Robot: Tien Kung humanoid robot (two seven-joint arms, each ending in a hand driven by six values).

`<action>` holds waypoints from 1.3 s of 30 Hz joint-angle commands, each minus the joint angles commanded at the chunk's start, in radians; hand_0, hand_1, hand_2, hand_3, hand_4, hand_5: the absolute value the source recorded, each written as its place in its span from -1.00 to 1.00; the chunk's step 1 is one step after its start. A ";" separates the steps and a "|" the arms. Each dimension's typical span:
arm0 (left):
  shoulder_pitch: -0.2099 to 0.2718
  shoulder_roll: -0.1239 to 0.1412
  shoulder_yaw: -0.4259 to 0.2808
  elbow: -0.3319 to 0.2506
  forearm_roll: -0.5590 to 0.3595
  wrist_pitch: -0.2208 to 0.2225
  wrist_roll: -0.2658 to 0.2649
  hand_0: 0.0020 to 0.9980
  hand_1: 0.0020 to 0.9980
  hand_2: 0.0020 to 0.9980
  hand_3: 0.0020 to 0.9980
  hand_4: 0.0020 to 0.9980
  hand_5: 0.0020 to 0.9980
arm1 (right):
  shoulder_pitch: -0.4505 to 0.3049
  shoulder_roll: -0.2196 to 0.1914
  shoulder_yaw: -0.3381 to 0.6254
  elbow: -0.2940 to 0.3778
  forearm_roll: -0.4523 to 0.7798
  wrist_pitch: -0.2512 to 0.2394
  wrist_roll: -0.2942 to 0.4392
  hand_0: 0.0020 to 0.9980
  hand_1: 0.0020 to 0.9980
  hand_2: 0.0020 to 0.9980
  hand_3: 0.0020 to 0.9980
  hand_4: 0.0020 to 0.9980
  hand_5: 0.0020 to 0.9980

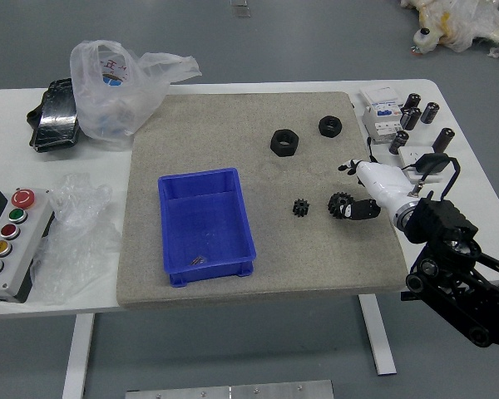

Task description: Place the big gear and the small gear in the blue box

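Reaches in from the right with the right arm [466, 258], black and jointed, passing over the near right corner of the desk [8, 125]. Slants up and inward from there, away from the near edge, showing round joint covers along its lower stretch. Narrows at the wrist [409, 212] — dark, with thin cabling looping just above it. Ends in the right hand [387, 184], with its pale back turned up and its length aimed toward the desk's left edge. Holds the fingers [350, 167] loosely open, with dark tips — one reaching out on the far side, another black digit [363, 209] set apart from it, nearer the desk's near edge.
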 joint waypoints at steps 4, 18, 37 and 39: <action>0.000 -0.001 -0.001 0.000 0.001 0.000 0.000 0.45 0.31 0.32 0.51 0.49 -0.09 | 0.003 0.003 -0.014 -0.011 0.010 0.002 -0.003 -0.18 0.35 0.62 0.70 0.78 -0.34; -0.003 -0.001 0.000 0.000 0.003 0.001 -0.003 0.45 0.31 0.32 0.51 0.49 -0.09 | 0.019 0.018 -0.059 -0.075 0.044 -0.040 0.008 -0.26 0.07 -0.21 -0.08 -0.46 -1.00; 0.002 -0.001 -0.022 -0.004 0.025 -0.002 0.012 0.45 0.31 0.32 0.51 0.49 -0.09 | 0.219 0.050 -0.219 0.012 0.182 -0.126 0.096 -0.22 0.01 -0.41 -0.28 -0.79 -1.00; 0.003 -0.002 -0.025 -0.005 0.030 -0.003 0.015 0.45 0.31 0.32 0.51 0.49 -0.09 | 0.260 0.082 -0.255 0.027 0.217 -0.135 0.119 -0.22 0.01 -0.41 -0.28 -0.79 -1.00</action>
